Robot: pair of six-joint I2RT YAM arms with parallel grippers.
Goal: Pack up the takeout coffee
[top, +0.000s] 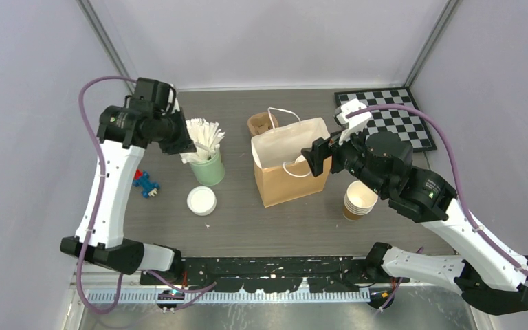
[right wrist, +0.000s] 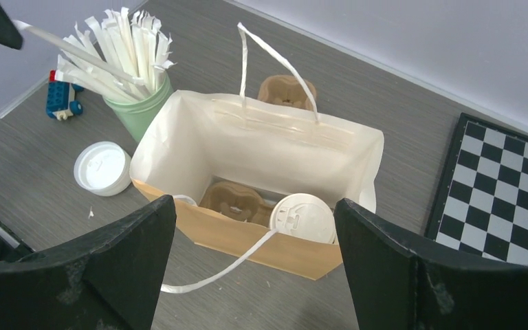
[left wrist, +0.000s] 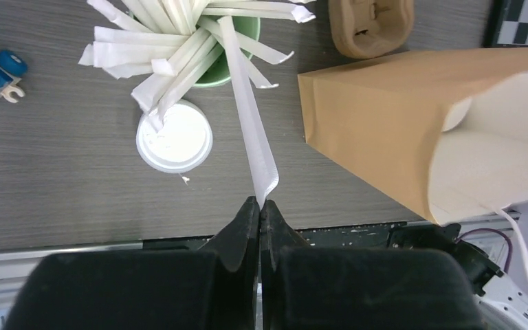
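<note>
We logged one wrapped straw point(left wrist: 250, 117), pinched in our left gripper point(left wrist: 259, 203) (right gripper point(right wrist: 254, 210) agape, empty), best lifted straight, clear of the other straws point(left wrist: 172, 72).

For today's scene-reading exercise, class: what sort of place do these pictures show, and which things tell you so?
Probably a robotics lab test cell staged as a takeout-coffee counter: a checkerboard, a paper bag and wrapped straws in a green cup.

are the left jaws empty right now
No, the left jaws are shut on the end of a wrapped straw reaching from the green cup.
</note>
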